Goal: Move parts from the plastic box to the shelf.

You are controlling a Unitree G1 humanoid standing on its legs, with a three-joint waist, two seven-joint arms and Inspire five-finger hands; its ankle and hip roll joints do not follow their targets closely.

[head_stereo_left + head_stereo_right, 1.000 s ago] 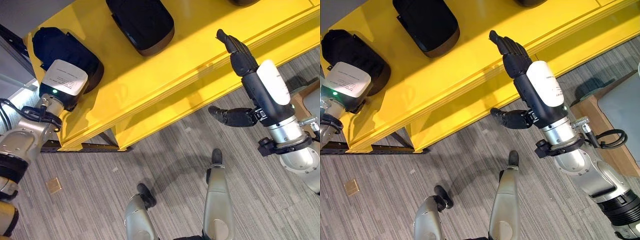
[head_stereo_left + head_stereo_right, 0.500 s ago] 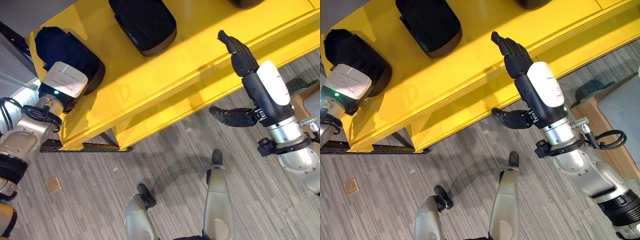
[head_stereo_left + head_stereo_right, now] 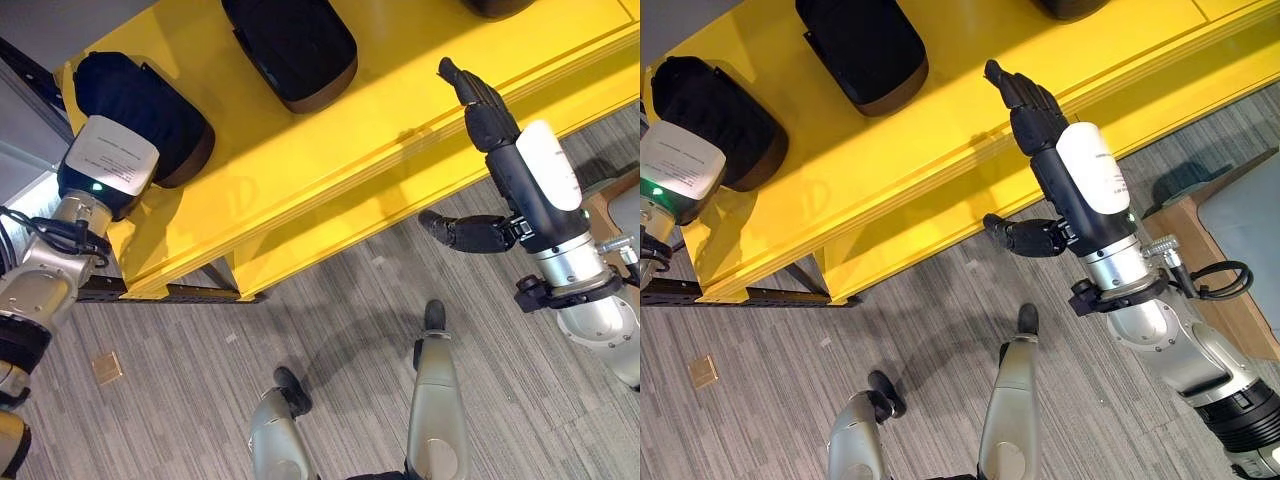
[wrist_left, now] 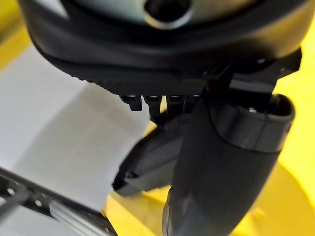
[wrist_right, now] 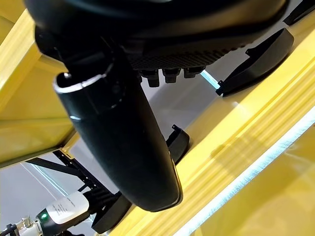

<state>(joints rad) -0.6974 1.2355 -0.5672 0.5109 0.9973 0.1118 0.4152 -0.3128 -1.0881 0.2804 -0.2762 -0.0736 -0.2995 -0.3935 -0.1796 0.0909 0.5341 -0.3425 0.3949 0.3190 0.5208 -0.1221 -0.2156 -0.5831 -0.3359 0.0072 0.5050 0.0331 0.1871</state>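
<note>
Yellow shelf [image 3: 330,150], running diagonally from the left edge to the upper right of both eye views; grey striped floor [image 3: 180,400] below it. Left part [image 3: 150,110], black and rounded, lay on the shelf at the upper left of the left eye view; the left hand [image 3: 98,165] rested at that part's lower end, its back facing the camera, its fingers spread against the part. Second part [image 3: 295,45], black, lay on the shelf at the top centre, well apart from both hands. Third part [image 3: 500,5], dark, was cut off by the top edge at the upper right. Right hand [image 3: 485,115] was at the right of the frame, fingers straight and pressed together over the shelf's front edge, thumb [image 3: 465,232] stuck out below the shelf; it held nothing. A wooden surface [image 3: 1200,250] sat at the right edge.
</note>
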